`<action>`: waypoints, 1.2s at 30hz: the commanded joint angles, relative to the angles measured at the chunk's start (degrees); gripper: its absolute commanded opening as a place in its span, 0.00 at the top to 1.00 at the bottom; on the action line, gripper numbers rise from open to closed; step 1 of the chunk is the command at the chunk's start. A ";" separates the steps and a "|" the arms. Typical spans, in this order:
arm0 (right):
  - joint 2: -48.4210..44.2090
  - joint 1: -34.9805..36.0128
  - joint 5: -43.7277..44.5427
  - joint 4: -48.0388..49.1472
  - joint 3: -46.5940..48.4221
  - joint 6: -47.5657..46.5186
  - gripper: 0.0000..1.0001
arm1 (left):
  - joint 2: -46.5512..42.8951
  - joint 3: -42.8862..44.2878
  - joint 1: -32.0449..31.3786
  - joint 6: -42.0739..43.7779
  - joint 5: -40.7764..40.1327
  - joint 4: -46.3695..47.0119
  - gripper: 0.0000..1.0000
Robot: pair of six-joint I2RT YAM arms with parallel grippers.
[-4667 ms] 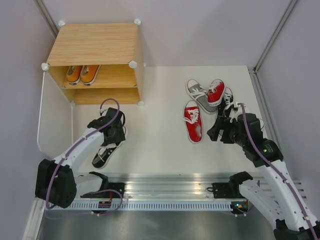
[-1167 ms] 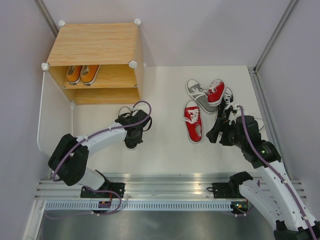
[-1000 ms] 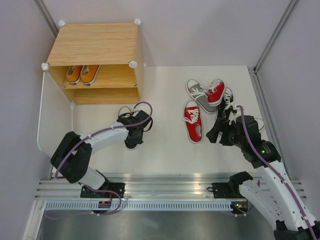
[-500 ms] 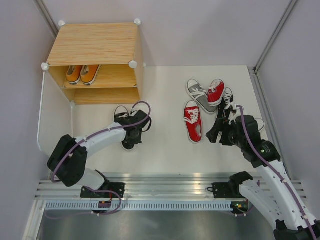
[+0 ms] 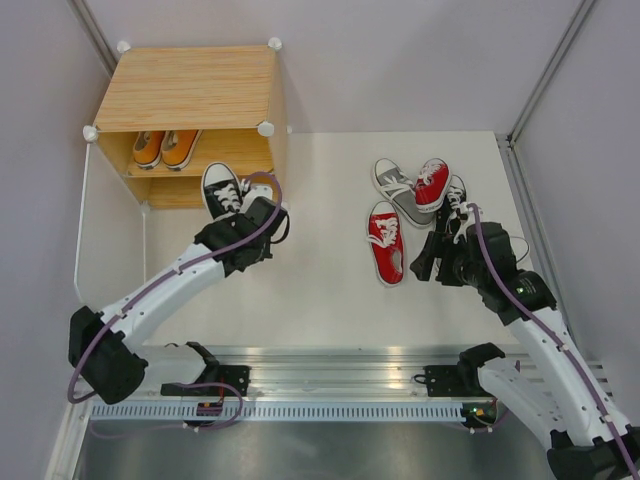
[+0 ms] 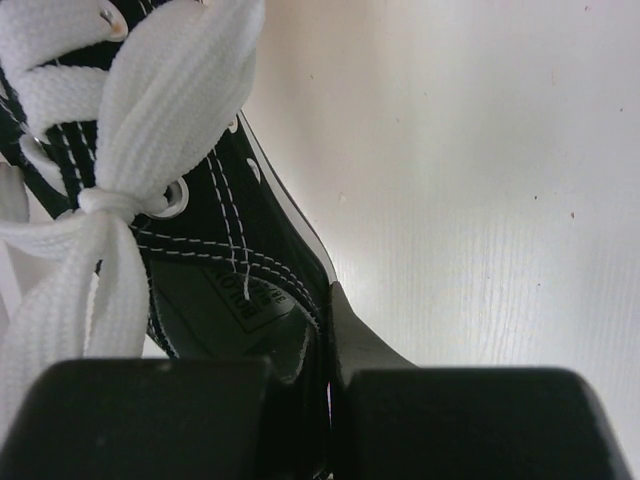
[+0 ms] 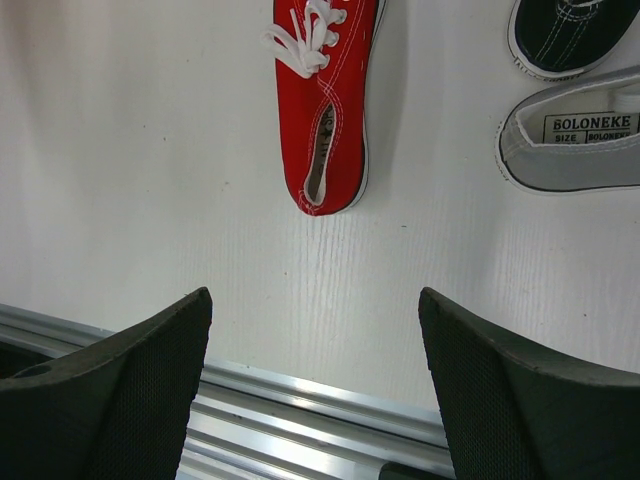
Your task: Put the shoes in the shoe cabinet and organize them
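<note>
Seen from above, a white worktop (image 5: 320, 290) has a wooden shoe cabinet (image 5: 190, 85) at its far left corner, open toward the arms. A pair of orange shoes (image 5: 165, 147) sits side by side at the left of its upper shelf.

The left claw (image 5: 245, 215) is just in front of the cabinet, closed tight on the heel rim of a black shoe (image 5: 220, 188). The shoe's toe points at the cabinet opening and overlaps its lower front edge. The left wrist view shows the thin heel collar pinched between the jaws, and the black upper with its white laces tied in a bow.

The right claw (image 7: 312, 300) hangs wide open and empty over the near right part of the worktop. Just beyond it lies a red shoe (image 7: 325, 100). Toward the far right edge are a grey shoe (image 5: 397, 190), a second red shoe (image 5: 432, 182) and a second black shoe (image 5: 455, 200), bunched together.

Likely risks: such a narrow hold on the heel could let the shoe swivel or slip out. The toe could catch the shelf edge or cabinet frame and twist free. A lace might snag. Pushed in too high, it could shove the orange pair.
</note>
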 commanded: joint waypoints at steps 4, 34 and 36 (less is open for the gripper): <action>2.00 0.26 -0.28 1.23 4.01 -2.25 0.12 | -4.96 6.73 0.18 5.27 -9.70 -0.26 0.98; 0.94 0.35 2.09 2.02 1.82 -3.74 0.12 | 0.92 17.72 4.92 8.17 6.37 -5.88 0.98; 1.12 0.26 2.27 1.93 1.82 -3.57 0.12 | 2.49 18.07 6.15 8.79 6.73 -5.62 0.98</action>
